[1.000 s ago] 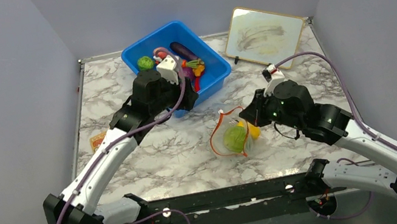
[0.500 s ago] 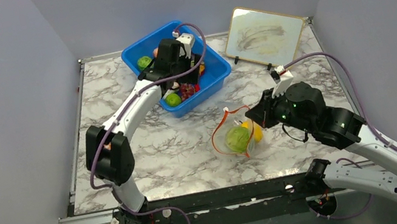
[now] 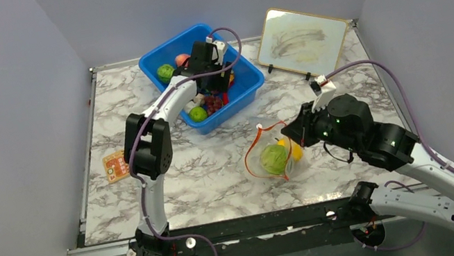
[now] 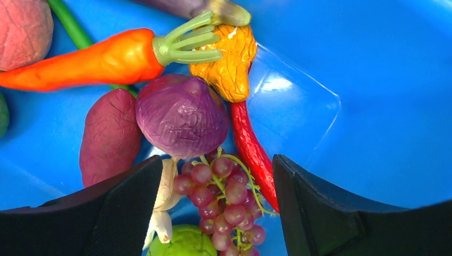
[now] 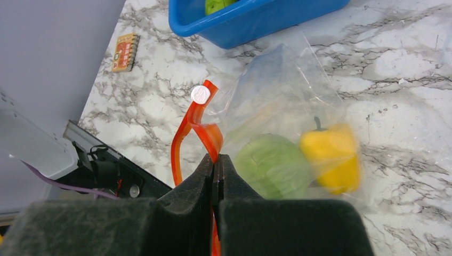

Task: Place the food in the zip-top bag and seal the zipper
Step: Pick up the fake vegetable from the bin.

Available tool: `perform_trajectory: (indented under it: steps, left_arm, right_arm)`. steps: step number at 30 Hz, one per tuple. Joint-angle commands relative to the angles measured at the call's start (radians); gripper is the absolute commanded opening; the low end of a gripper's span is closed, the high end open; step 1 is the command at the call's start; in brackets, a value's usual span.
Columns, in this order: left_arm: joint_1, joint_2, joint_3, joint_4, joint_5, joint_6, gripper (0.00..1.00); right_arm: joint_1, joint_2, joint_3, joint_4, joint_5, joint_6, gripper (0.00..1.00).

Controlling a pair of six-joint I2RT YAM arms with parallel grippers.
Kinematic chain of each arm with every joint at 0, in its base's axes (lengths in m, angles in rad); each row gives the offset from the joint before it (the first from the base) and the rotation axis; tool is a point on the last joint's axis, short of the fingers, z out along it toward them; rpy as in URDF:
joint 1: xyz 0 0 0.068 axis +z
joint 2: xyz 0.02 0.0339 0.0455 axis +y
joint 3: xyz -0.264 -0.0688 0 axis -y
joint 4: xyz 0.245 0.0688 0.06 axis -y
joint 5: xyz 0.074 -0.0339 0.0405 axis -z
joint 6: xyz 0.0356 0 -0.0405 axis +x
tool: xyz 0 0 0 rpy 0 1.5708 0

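The clear zip-top bag [image 3: 271,155] lies on the marble table with a green cabbage [image 5: 274,165] and a yellow pepper [image 5: 330,157] inside. My right gripper [image 5: 216,160] is shut on its red-orange zipper strip [image 5: 200,125] and holds the mouth up. My left gripper [image 4: 218,208] is open inside the blue bin [image 3: 246,72], its jaws on either side of a bunch of red-purple grapes [image 4: 226,200]. Around it lie a purple cabbage [image 4: 181,114], an orange carrot [image 4: 90,58], a red chilli [image 4: 250,152], a yellow-orange piece [image 4: 229,61] and a green cabbage [image 4: 184,242].
A framed whiteboard [image 3: 302,41] leans at the back right. A small orange card [image 3: 115,166] lies near the table's left edge. Grey walls close in on three sides. More food sits in the bin, including a green piece [image 3: 165,72] and a peach [image 3: 182,59].
My left arm has reached forward into the blue bin and lowered over the grapes. My right gripper has shifted slightly right with the bag's strip still in it.
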Motion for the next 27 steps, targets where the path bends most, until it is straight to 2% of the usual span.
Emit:
perform_trajectory:
  steps: [1, 7, 11, 18, 19, 23, 27]
  left_arm:
    - [0.014, 0.026, 0.063, -0.009, -0.028, 0.034, 0.79]
    - [0.033, 0.089, 0.115, -0.028, 0.019, 0.03, 0.8]
    - [0.036, 0.134, 0.162, -0.045, 0.016, 0.034, 0.83]
    - [0.051, 0.199, 0.207, -0.071, 0.015, 0.033, 0.83]
    - [0.052, 0.203, 0.209, -0.074, 0.017, 0.033, 0.82]
    - [0.051, 0.212, 0.23, -0.093, 0.038, 0.029, 0.61]
    - [0.052, 0.186, 0.232, -0.107, 0.045, 0.022, 0.53]
  right_arm:
    - [-0.001, -0.001, 0.018, 0.021, -0.009, 0.013, 0.01]
    - [-0.001, 0.029, 0.033, 0.006, 0.013, 0.043, 0.01]
    - [-0.001, 0.047, 0.045, 0.003, 0.009, 0.047, 0.01]
    - [-0.001, 0.032, 0.036, -0.011, 0.041, 0.066, 0.01]
    - [-0.001, 0.033, 0.04, -0.016, 0.044, 0.065, 0.01]
    - [-0.001, 0.024, 0.039, -0.01, 0.049, 0.066, 0.01]
    - [-0.001, 0.025, 0.033, -0.009, 0.041, 0.066, 0.01]
